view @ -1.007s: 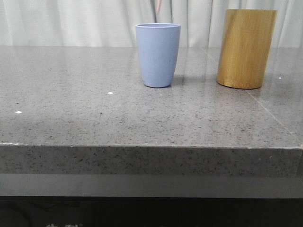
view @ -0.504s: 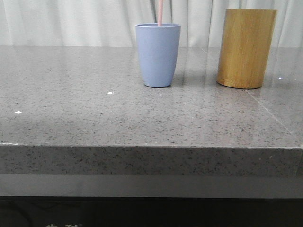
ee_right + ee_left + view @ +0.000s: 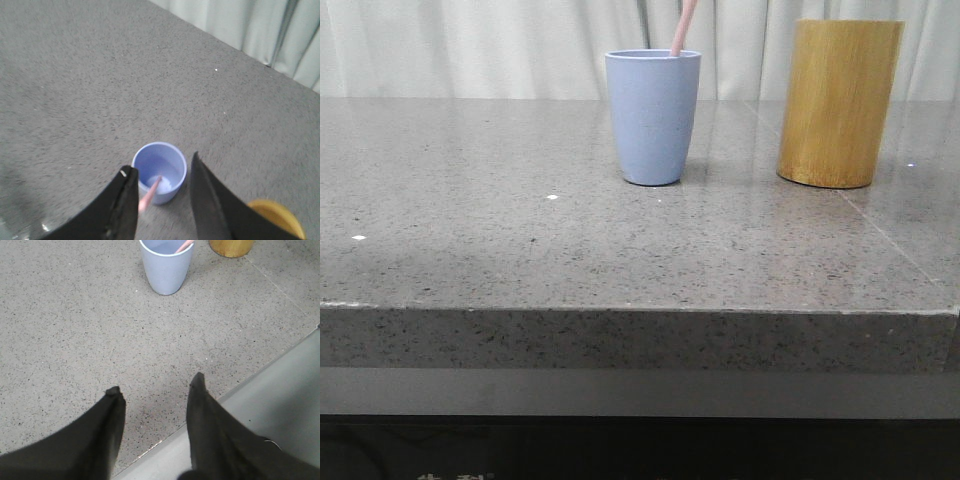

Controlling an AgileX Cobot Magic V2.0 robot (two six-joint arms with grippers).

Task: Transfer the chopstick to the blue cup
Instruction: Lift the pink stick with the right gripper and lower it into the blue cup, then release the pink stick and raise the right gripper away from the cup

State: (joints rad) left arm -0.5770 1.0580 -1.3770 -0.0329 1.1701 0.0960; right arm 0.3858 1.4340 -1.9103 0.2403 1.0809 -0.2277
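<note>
The blue cup (image 3: pixel 653 115) stands upright mid-table; it also shows in the left wrist view (image 3: pixel 166 265) and from above in the right wrist view (image 3: pixel 160 171). A pale pink chopstick (image 3: pixel 683 28) stands in it, leaning right against the rim, its lower end on the cup's bottom (image 3: pixel 151 192). My right gripper (image 3: pixel 161 172) hangs high above the cup, open, with the chopstick free between its fingers. My left gripper (image 3: pixel 156 384) is open and empty over the table's near edge, well short of the cup. Neither gripper shows in the front view.
A taller yellow-brown bamboo cylinder (image 3: pixel 840 102) stands to the right of the blue cup, a little apart; it also shows in the left wrist view (image 3: pixel 231 247) and the right wrist view (image 3: pixel 276 218). Pale curtains hang behind the grey speckled table (image 3: pixel 520 240).
The chopstick came down into the blue cup, first upright, and has now tipped to the right against the rim. The cups have not moved.
</note>
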